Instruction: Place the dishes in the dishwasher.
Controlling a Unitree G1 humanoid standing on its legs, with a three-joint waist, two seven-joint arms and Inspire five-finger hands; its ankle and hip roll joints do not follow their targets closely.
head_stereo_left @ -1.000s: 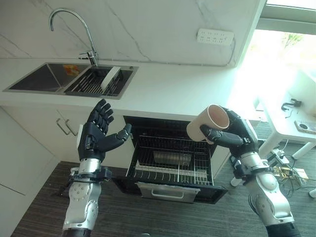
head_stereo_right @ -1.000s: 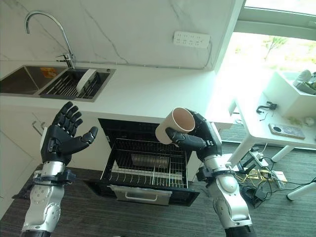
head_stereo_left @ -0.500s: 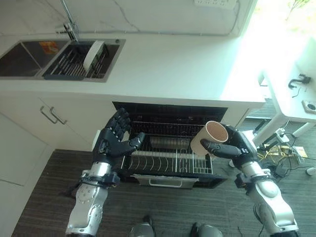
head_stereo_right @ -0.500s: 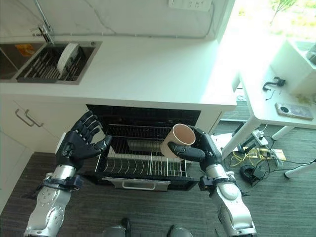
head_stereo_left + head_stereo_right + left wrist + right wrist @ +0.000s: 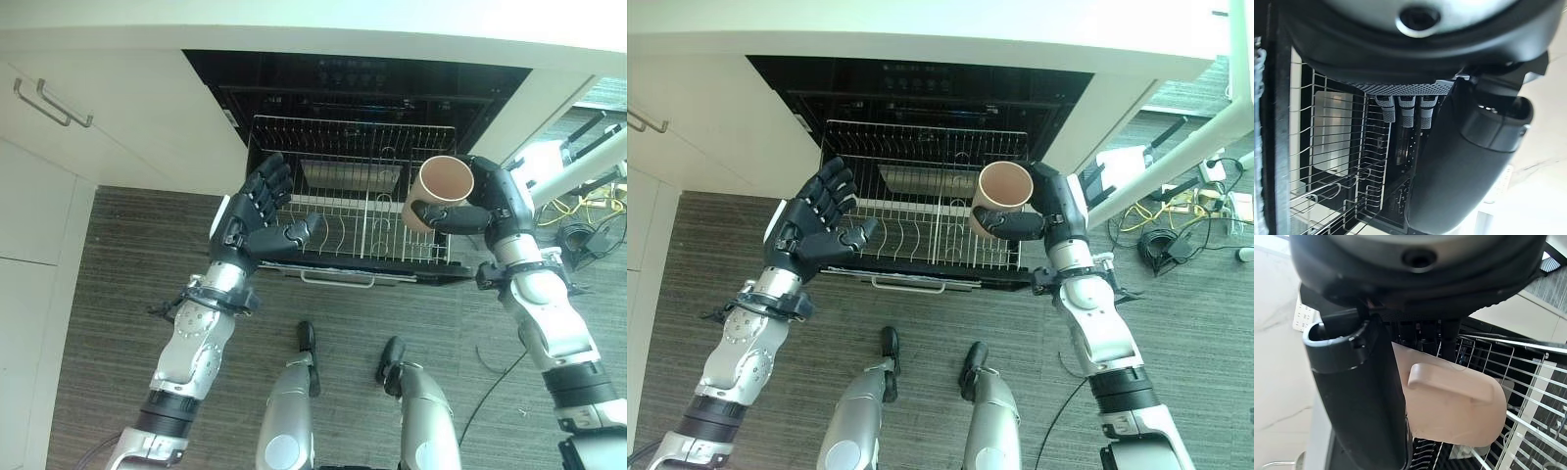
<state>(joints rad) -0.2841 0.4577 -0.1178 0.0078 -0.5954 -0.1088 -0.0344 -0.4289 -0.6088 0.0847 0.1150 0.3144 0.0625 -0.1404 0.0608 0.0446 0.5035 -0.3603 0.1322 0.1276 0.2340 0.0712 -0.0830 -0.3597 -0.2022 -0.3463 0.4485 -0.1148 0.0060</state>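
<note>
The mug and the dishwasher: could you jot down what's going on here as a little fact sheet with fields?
Scene: open dishwasher under a white counter, its wire rack pulled out
Mug: beige mug, lying tilted, mouth facing up towards the camera, above the rack's right side, not resting on it
Right hand: right hand curled round the mug
Left hand: left hand open, fingers spread, holding nothing, by the rack's left front corner
Beneath rack: a metal tray-like item near the back
Floor: dark wood-grain floor
</note>
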